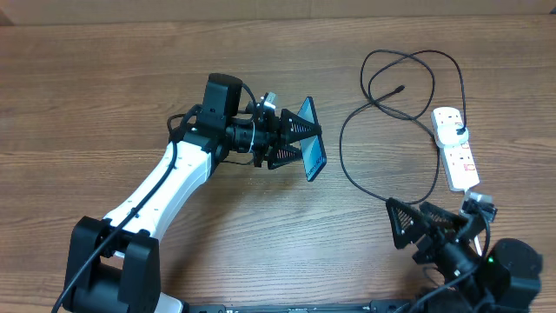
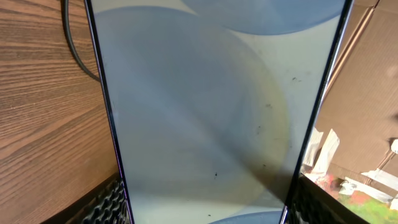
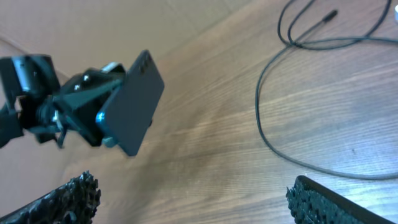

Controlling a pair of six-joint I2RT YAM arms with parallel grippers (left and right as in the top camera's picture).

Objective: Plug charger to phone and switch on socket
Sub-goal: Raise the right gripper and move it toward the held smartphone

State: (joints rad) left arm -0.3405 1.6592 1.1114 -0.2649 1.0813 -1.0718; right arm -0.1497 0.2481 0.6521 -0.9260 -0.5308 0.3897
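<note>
My left gripper (image 1: 295,142) is shut on the phone (image 1: 312,139) and holds it on edge above the table's middle. In the left wrist view the phone's pale screen (image 2: 211,106) fills the frame between the two fingers. The right wrist view shows the phone's dark back (image 3: 132,104) in that gripper. The black charger cable (image 1: 343,156) loops over the right side of the table, its small tip (image 1: 400,89) lying free and its plug in the white socket strip (image 1: 455,146). My right gripper (image 1: 413,230) is open and empty at the front right, above bare wood (image 3: 193,190).
The cable's loops (image 3: 273,134) lie between the two grippers. The socket strip's white cord runs toward the right arm's base (image 1: 508,269). The left arm (image 1: 156,187) reaches in from the front left.
</note>
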